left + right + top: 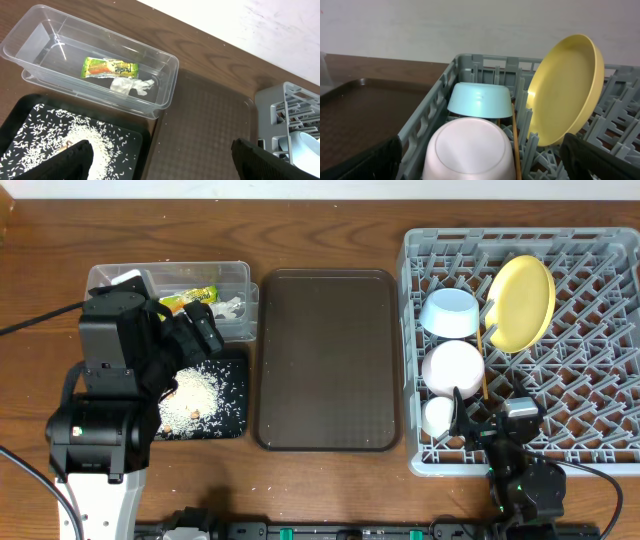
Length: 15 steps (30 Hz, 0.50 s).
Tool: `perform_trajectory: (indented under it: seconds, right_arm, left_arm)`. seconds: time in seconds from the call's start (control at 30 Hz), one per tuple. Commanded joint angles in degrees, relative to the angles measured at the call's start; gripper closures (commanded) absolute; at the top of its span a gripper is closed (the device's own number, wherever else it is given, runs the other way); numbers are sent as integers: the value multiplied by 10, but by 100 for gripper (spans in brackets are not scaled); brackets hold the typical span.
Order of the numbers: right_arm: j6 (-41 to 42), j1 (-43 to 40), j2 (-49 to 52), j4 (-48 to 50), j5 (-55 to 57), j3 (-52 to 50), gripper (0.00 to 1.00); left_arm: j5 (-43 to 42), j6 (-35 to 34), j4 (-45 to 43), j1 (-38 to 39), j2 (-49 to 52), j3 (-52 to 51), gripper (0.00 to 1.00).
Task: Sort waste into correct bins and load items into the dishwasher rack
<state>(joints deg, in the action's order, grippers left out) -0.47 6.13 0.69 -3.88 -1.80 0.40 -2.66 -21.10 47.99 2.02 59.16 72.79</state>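
Snack wrapper (108, 68), print illegible, is shown inside clear tub (167, 80); left gripper (162, 156) and right gripper (480, 157) are spread, empty.

The overhead camera looks straight down on the whole table (320, 230). The left wrist camera hangs close over the black tray (20, 115), tilted toward the clear tub (165, 65). The right wrist camera sits low in the rack (435, 100), facing the wall (470, 25). Both wrist views share the brown tray (360, 105).
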Motion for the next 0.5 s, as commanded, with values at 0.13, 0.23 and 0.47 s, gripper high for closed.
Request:
perform_trajectory:
  seconds: [0.13, 0.23, 0.47]
  right_arm:
    - [6, -8, -4, -3, 5, -1, 1]
    - [6, -8, -4, -3, 5, -1, 1]
    - [6, -8, -4, -3, 5, -1, 1]
  left_arm:
    - [1, 5, 0, -2, 0, 8, 9]
    - [1, 5, 0, -2, 0, 8, 9]
    - [1, 5, 0, -2, 5, 6, 9]
